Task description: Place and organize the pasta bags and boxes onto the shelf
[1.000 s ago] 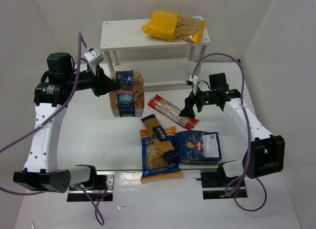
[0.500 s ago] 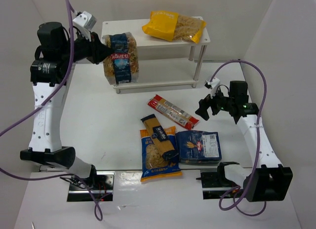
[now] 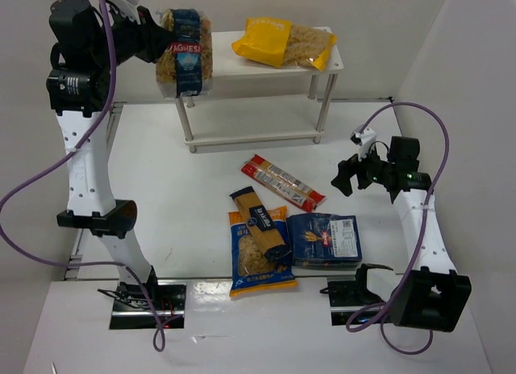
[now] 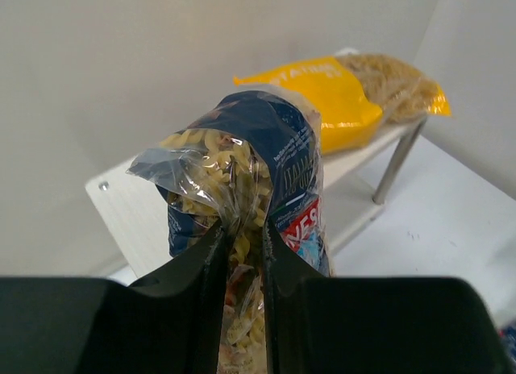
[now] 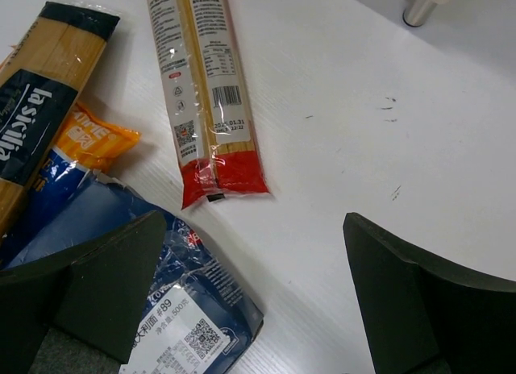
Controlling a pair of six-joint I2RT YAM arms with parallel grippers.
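Note:
My left gripper (image 3: 156,37) is shut on the clear bag with the dark blue label (image 3: 185,53) and holds it high at the left end of the white shelf (image 3: 242,66). In the left wrist view my gripper (image 4: 242,237) pinches the bag's (image 4: 258,160) side. The big yellow bag (image 3: 282,42) lies on the shelf's top board, also seen in the left wrist view (image 4: 343,92). The long red-clear packet (image 3: 282,182), long yellow box (image 3: 260,221), blue-orange bag (image 3: 256,265) and flat dark blue pack (image 3: 326,238) lie on the table. My right gripper (image 3: 345,176) is open and empty, right of the packet (image 5: 203,84).
The shelf's lower board (image 3: 250,136) holds nothing. White walls close in the table at the back and both sides. The arm bases stand at the near edge.
My left arm has lifted the clear bag up and back to the height of the shelf's top board. My right gripper has drawn back to the right, away from the red-clear packet.

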